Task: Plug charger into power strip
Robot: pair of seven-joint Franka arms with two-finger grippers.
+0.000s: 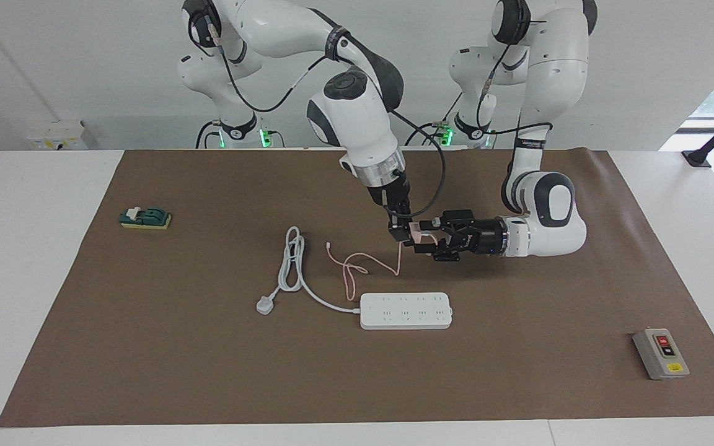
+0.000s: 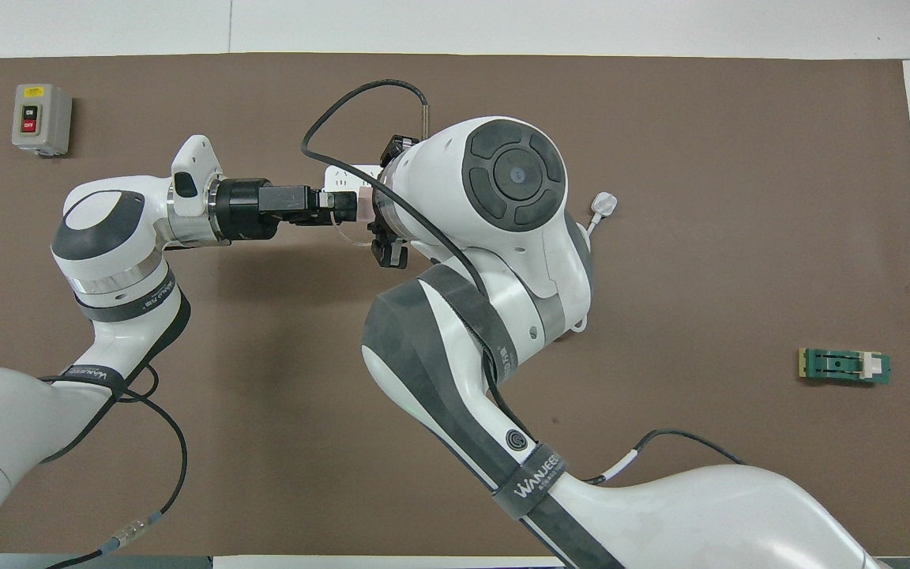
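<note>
- My right pincer (image 1: 401, 236) hangs at the centre of the facing view, pointing down, clamped tight on the charger (image 1: 416, 234), which is up in the air above the brown mat (image 1: 518, 371) of the worktop.
- My left pincer (image 1: 424, 240) comes in level from the right of that frame and meets the same pale-pink cube; I cannot tell whether its fingers already grip the cube or only bracket it.
- In the overhead view the 2 pincers meet just left of centre in the upper half, with my right arm's wrist covering most of the charger.
- The charger's thin pink cable (image 1: 357, 266) droops from the cube and loops on the mat, just above the power strip (image 1: 406, 310) in the facing view.
- The power strip lies flat slightly below the frame's centre, apart from the raised charger.
- Its thick white cord (image 1: 295, 263) runs toward the frame's left and ends in a white three-pin plug (image 1: 264, 305).
- A grey switch box (image 1: 661, 354) sits at the lower right of the facing view.
- A small green block (image 1: 145, 217) sits at the middle left.
</note>
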